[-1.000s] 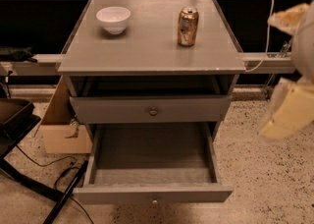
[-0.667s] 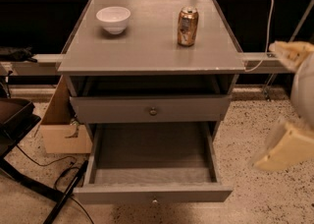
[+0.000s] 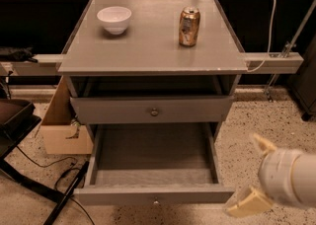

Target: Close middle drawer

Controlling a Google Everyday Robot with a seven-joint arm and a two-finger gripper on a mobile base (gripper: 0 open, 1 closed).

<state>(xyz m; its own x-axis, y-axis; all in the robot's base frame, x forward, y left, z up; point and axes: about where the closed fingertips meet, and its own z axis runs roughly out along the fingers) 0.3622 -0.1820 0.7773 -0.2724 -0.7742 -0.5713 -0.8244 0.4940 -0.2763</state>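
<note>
The middle drawer is pulled far out of the grey cabinet, with its low flat front toward me, a tiny pale knob at its centre and its wood-grain inside bare. My gripper hangs at the lower right, just beyond the right end of the drawer's front and apart from it. Its two cream fingers stand wide apart and hold nothing.
Above the open drawer sits a taller grey drawer with a dark bronze knob, slightly out. On the cabinet top stand a white bowl and a can. A cardboard box, black chair legs and cables lie at left.
My gripper has moved down and to the left, from beside the cabinet's right side to near the right end of the open drawer's front. The drawers have not moved.
</note>
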